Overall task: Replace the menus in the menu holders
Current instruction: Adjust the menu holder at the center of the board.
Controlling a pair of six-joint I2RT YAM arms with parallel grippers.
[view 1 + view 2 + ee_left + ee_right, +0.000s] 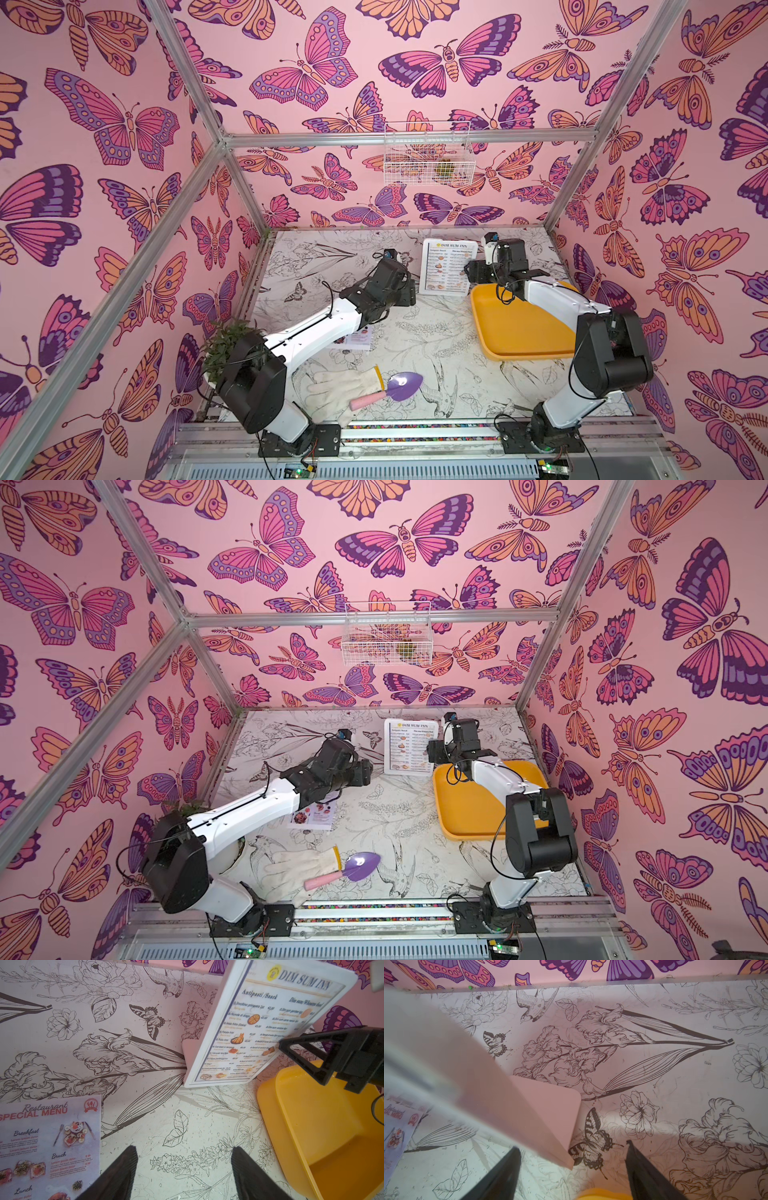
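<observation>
Partly hidden Special Menu sheet (356, 338), left hand (182, 1149) spread empty, right hand (572, 1145) parted astride blurred holder (477, 1076).

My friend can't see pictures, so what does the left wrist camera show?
A white menu holder with the DIM SUM INN menu stands on a flower-printed table, the right gripper at its edge. The Special Menu lies flat nearby, a yellow tray sits beside the holder, and the open left gripper holds nothing.
</observation>
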